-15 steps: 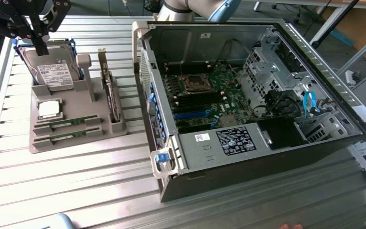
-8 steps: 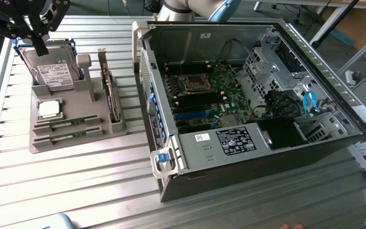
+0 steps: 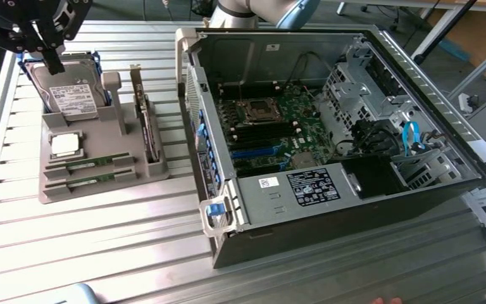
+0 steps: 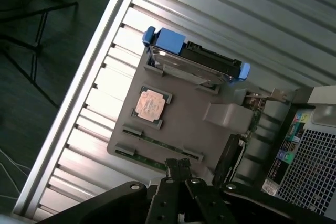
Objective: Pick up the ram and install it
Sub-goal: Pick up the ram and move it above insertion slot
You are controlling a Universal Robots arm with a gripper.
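Closed, empty hand up high.

A slatted metal table carries a grey holder near its edge at the exterior view's left. A hard drive with blue side rails leans tilted at the holder's far end. A square silver processor chip lies flat in a recess in front of it, and an expansion card stands on edge just beside them. Beside the holder lies an open computer case, its motherboard exposed and a blue cable inside.
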